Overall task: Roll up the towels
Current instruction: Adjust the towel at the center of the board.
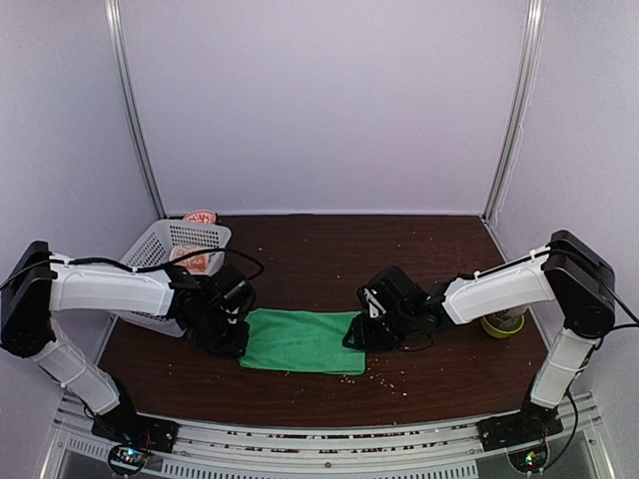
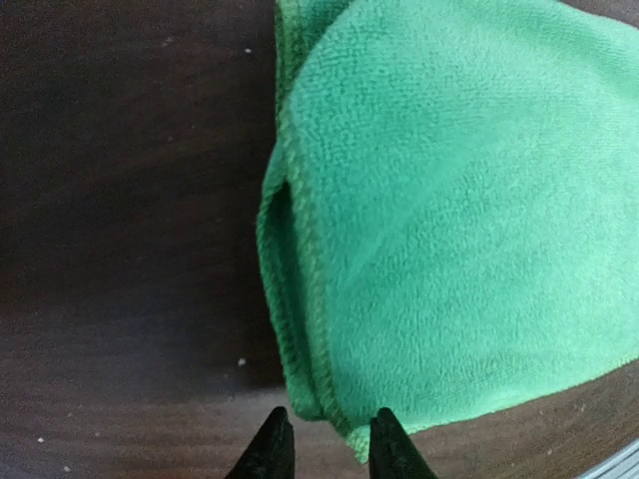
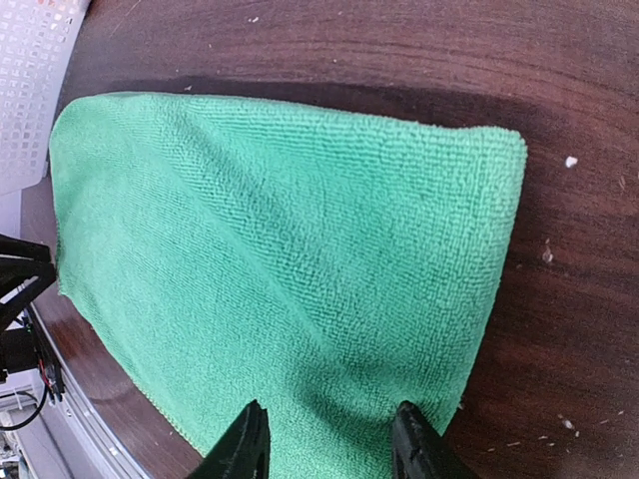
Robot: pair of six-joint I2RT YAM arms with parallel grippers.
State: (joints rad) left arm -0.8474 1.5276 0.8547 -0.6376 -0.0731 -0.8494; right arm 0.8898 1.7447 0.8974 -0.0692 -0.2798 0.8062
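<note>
The plain bright green microfibre towel (image 1: 300, 341) lies folded flat on the dark wood desk (image 1: 329, 249), stretched between your two tools. The left tool (image 2: 329, 454) sits at the towel's left corner, its tips only slightly apart with the doubled hem right at them. You cannot tell from here whether any cloth is nipped. The right tool (image 3: 329, 449) stands spread over the opposite edge, with flat cloth lying between its tips and nothing gathered.

To start the roll well, take both layers of the hem at the left tool, not just the top one, because the fold gapes open just ahead of its tips. Turn the edge over tightly and evenly towards the right tool. Let the right tool pin the far side so the cloth does not slide on the smooth wood.

Behind the left tool is a white plastic lattice basket (image 1: 150, 244) holding the pinkish-beige towel with orange print (image 1: 195, 261); this one is not yet rolled. Keep your elbow off the basket. A small yellow-green cup (image 1: 502, 323) sits outboard of the right arm. Pale crumbs (image 1: 384, 377) scattered near the right tool may get caught in the roll.
</note>
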